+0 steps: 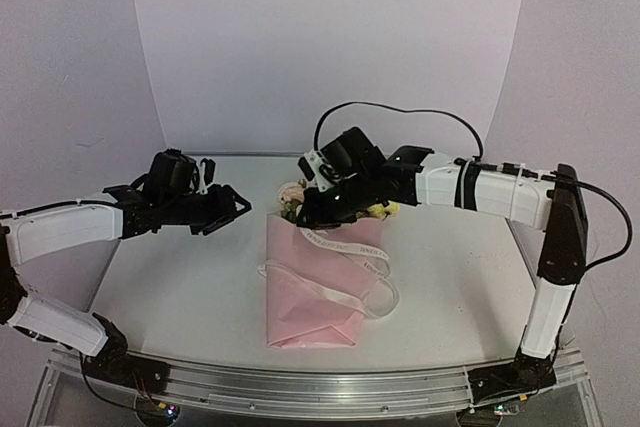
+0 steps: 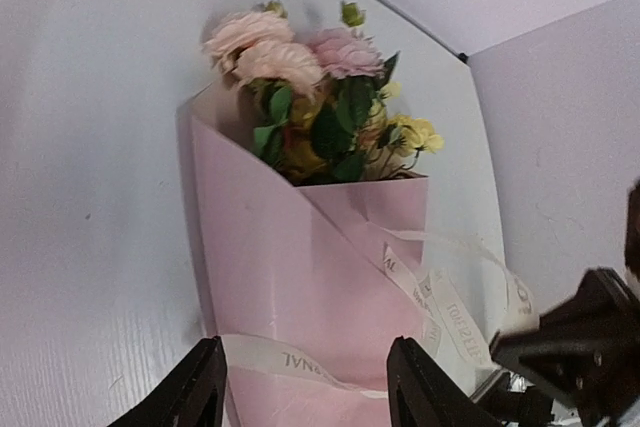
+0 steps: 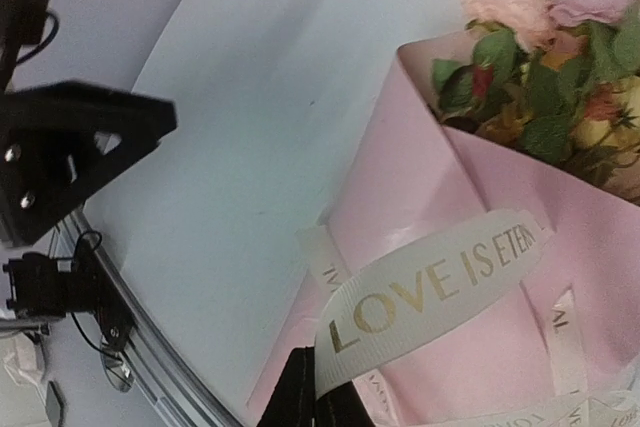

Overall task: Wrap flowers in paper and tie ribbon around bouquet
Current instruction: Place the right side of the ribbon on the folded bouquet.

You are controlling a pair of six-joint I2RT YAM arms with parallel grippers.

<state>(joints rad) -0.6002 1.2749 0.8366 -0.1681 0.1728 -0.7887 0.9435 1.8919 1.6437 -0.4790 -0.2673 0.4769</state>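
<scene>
I am gripping the narrow cream ribbon with gold printed lettering (image 3: 430, 287) in my right claw (image 3: 318, 399), whose fingers are pinching shut on it above the bloom end of the wrap. My left claw (image 2: 305, 379) is standing open and holding nothing, near the left edge of the bouquet (image 1: 310, 297) and not touching it. That bouquet is a cone of thin pink paper (image 2: 290, 247) and is lying flat on the white table (image 1: 170, 277). The pale pink and yellow artificial flowers with green leaves (image 2: 320, 97) are poking out at its far end. The step in hand, by my judgement, is tying the ribbon, which is lying in slack loops across the cone (no knot or bow is showing). To do it well, I am judging that the held length needs drawing taut slowly so the light cone is not dragging along. The left claw should be taking a loose loop low on the wrap without snagging the paper. Count: one bouquet, one paper sheet, one ribbon, three pink blooms showing, at least one yellow, two claws.
</scene>
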